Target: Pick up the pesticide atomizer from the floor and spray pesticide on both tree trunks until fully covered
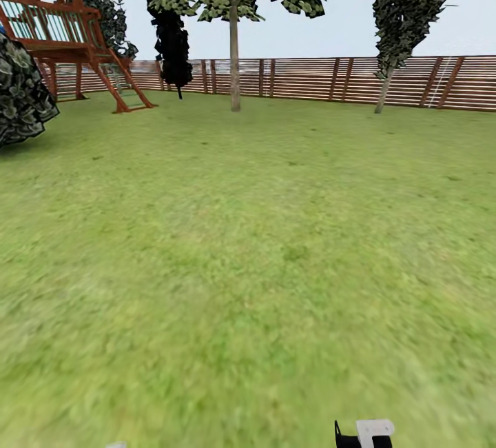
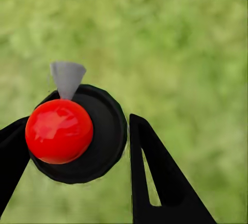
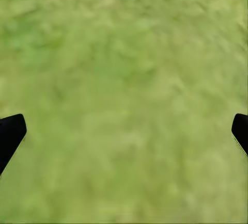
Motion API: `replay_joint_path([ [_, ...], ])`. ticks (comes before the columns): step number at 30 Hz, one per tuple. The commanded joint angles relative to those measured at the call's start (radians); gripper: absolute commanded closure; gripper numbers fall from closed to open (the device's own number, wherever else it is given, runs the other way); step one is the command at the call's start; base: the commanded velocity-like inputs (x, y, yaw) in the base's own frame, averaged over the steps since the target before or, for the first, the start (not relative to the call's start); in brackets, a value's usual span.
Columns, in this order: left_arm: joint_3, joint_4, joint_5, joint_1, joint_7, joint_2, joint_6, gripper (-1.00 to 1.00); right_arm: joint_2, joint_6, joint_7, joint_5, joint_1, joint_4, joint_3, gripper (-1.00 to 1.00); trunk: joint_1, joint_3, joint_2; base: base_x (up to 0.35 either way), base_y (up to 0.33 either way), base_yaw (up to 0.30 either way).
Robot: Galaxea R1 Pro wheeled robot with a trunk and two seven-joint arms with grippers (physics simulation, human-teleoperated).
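Two pincers hang over the grass (image 1: 248,262): right pincer (image 3: 127,122) spread wide, left pincer (image 2: 77,122) flanking the atomizer (image 2: 106,131), grip unclear. Next, likely: confirm hold, approach tree trunk (image 1: 234,62) at twelve o'clock.

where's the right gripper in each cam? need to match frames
Head: right gripper at the bottom edge, right of centre.
Right wrist: its black fingertips at opposite edges, wide apart.
Left wrist: the fingers here are the left gripper's, flanking a red-topped black object.
Shared landmark: green grass.
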Motion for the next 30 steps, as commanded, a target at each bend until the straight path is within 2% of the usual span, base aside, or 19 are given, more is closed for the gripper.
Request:
replay_joint_path([
  [1, -0.008, 0.0, 0.005, 0.0, 0.004, 0.0, -0.003, 1.0, 0.0, -0.002, -0.005, 0.011, -0.001, 0.001, -0.006, -1.0, 0.0, -0.001, 0.0, 0.339, 0.0, 0.0],
  [30, -0.008, 0.0, 0.005, 0.0, 0.003, 0.0, -0.003, 1.0, 0.0, -0.002, -0.005, 0.011, -0.001, 0.001, -0.006, -1.0, 0.0, -0.001, 0.0, 0.339, 0.0, 0.0],
])
